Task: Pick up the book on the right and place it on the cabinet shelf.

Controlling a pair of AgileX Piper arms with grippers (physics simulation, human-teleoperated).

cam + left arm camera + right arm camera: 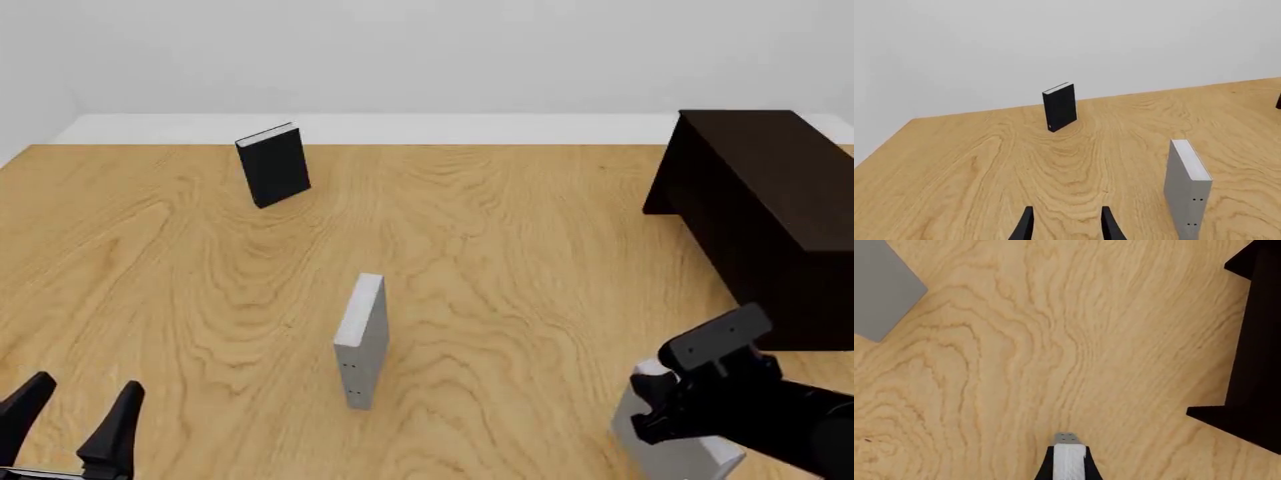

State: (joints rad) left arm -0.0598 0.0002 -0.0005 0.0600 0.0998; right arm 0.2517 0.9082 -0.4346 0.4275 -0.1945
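The right gripper point(1069, 466) has its jaws clamped on the book point(667, 440), which stands upright at the near right of the table point(507, 260). The cabinet point(767, 215) stands just beyond those jaws. The left gripper point(1066, 224) hovers released, with the dotted grey book point(362, 340) ahead and the black book point(274, 164) farther off.

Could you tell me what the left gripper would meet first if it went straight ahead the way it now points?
Probably the wooden table: the left gripper points slightly downward at bare wood. The black book stands beyond, and the dotted grey book is off to the side.
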